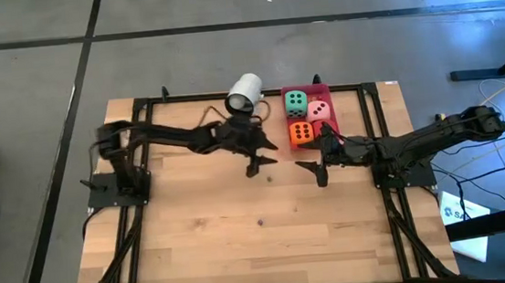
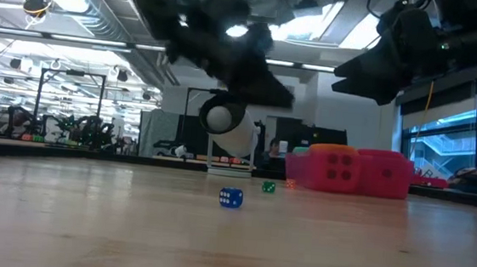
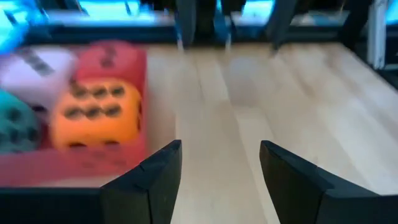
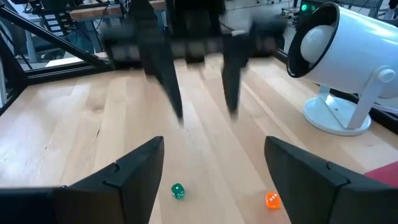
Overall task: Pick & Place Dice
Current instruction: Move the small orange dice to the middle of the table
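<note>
Beyond the two gaping, empty pincers, left and right, the flat red tray holds soft cubes: green die, pink die, orange die. The red die sits to the right of the orange one. A smooth white lamp lies on its stand beside the tray on the wooden desk.
</note>
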You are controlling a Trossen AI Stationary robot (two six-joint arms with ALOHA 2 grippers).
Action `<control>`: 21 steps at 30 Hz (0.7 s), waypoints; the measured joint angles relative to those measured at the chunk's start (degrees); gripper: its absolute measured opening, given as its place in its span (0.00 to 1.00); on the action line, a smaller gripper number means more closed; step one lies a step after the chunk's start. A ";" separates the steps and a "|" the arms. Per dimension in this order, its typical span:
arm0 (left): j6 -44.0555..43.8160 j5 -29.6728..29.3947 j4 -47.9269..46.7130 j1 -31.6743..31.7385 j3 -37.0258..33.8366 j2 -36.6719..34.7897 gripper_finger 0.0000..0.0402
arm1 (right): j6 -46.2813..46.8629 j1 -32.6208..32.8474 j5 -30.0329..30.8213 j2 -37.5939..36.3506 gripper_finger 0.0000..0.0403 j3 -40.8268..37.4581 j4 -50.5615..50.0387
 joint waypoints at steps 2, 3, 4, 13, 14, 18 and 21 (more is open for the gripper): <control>0.55 -0.52 0.18 -0.44 -2.87 -5.03 0.52 | -0.27 0.00 0.00 0.00 0.69 0.00 -0.29; 0.67 -0.65 0.72 -0.66 -4.54 -7.58 0.52 | -0.35 0.00 0.02 0.00 0.69 0.00 -0.90; 1.01 -0.65 1.34 -0.89 -6.58 -10.08 0.52 | -0.40 -0.01 0.02 0.00 0.69 0.00 -1.73; -5.02 -0.86 29.69 -0.51 -31.45 -26.28 0.52 | -2.11 -3.43 -1.77 3.94 0.67 10.48 -22.89; -6.00 -0.87 32.79 -0.53 -33.58 -26.74 0.52 | -3.61 -3.67 -1.94 5.40 0.67 12.67 -24.99; -8.59 -0.75 39.51 -0.53 -38.42 -27.36 0.52 | -10.15 -5.10 -2.40 13.90 0.65 21.71 -35.36; -9.59 -0.83 38.90 -0.53 -39.08 -27.29 0.52 | -13.82 -6.73 -2.38 21.81 0.64 27.93 -42.22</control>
